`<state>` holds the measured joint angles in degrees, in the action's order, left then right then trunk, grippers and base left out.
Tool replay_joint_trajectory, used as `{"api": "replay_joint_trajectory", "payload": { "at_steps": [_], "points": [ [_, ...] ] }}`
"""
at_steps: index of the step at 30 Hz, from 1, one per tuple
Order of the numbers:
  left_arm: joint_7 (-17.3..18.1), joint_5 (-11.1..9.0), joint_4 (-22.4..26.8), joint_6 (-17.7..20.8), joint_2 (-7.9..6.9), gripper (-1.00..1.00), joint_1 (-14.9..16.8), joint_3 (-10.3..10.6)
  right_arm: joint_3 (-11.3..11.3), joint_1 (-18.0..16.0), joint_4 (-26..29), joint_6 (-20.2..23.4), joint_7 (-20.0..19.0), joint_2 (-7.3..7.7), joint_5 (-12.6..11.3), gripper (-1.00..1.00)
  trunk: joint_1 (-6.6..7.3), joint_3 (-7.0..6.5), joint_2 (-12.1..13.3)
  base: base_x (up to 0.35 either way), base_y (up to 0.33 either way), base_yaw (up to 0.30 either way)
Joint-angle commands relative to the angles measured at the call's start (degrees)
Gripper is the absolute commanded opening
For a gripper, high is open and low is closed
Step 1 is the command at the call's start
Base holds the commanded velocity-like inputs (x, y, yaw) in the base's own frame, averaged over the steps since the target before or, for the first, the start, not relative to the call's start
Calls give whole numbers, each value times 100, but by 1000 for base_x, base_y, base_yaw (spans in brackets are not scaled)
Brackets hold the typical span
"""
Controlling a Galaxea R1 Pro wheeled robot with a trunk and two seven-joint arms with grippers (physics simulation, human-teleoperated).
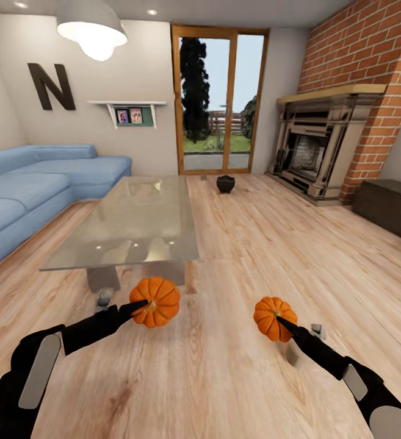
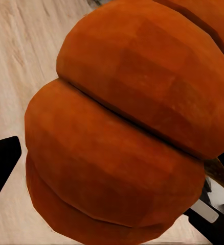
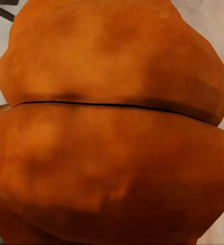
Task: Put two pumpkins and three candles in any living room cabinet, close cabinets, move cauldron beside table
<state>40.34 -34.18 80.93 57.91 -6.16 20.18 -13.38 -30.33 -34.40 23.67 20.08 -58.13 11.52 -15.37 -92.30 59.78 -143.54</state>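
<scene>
My left gripper [image 1: 143, 305] is shut on the bigger orange pumpkin [image 1: 156, 302] [image 2: 127, 127], held above the floor just in front of the glass-topped table [image 1: 133, 213]. My right gripper [image 1: 281, 321] is shut on the smaller pumpkin [image 1: 272, 317] [image 3: 112, 132], held at about the same height to the right. The black cauldron [image 1: 225, 183] stands on the floor beyond the table's far right corner, before the glass door. A dark-brown cabinet [image 1: 390, 207] sits low at the right wall, its front closed. The candles are out of view.
A blue sofa [image 1: 35, 189] runs along the left, close to the table. A grey fireplace [image 1: 313, 152] stands against a brick chimney at the back right. Open wooden floor [image 1: 285, 250] lies between the table and the cabinet.
</scene>
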Motion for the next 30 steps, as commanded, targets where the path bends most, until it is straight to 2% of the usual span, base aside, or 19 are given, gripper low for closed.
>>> {"api": "replay_joint_trajectory", "payload": {
  "at_steps": [1,9,13,18,26,30],
  "points": [
    [35,-45,10,44,1,-100,3,-4,-25,-6,-3,51,-14,-4,-28,-100,4,-25,0,0,0,-227],
    [36,-45,16,39,0,-100,2,17,-26,-6,-3,55,-14,-5,-28,-100,24,-253,10,0,0,-227],
    [35,-45,14,36,0,-100,0,159,-26,-6,-3,52,-14,-9,-28,-100,35,-368,16,0,0,-227],
    [39,-49,14,35,0,-100,-3,223,-26,-6,-3,55,-14,-9,-28,-100,48,-510,22,0,0,-227],
    [21,-53,83,28,-2,-100,-15,238,-26,-6,-3,57,-14,-6,-28,-100,48,-562,22,-2,0,-227],
    [17,-54,201,27,-2,-100,-20,239,-26,-6,-3,52,-14,-2,-28,-100,48,-587,22,-189,0,-226]
  ]
}}
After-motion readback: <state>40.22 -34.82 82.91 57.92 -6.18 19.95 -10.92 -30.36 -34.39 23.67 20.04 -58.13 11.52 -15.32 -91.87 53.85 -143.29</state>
